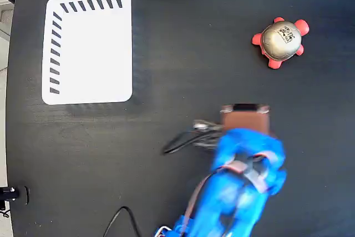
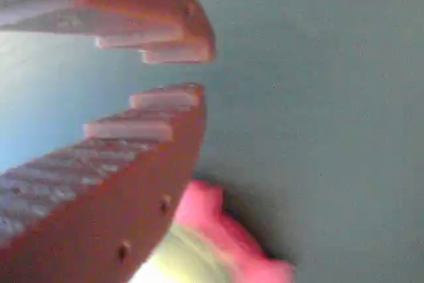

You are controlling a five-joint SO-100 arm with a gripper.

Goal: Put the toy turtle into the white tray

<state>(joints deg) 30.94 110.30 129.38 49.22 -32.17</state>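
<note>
Approaching phase: gripper (image 2: 192,71) is empty, jaws nearly closed with only a thin gap between the tips, hanging over bare bench (image 1: 183,37). Toy turtle (image 1: 280,40) sits upright on the bench beyond the gripper, apart from it; wrist view catches its red leg and shell edge at the bottom. White tray (image 1: 89,48) lies empty, well apart to the left in the fixed view. Next move likely needs jaws opened wide, then lowering over the shell.

Black tabletop (image 1: 183,54) fills fixed view; small black fitting (image 1: 10,193) at lower left edge.
</note>
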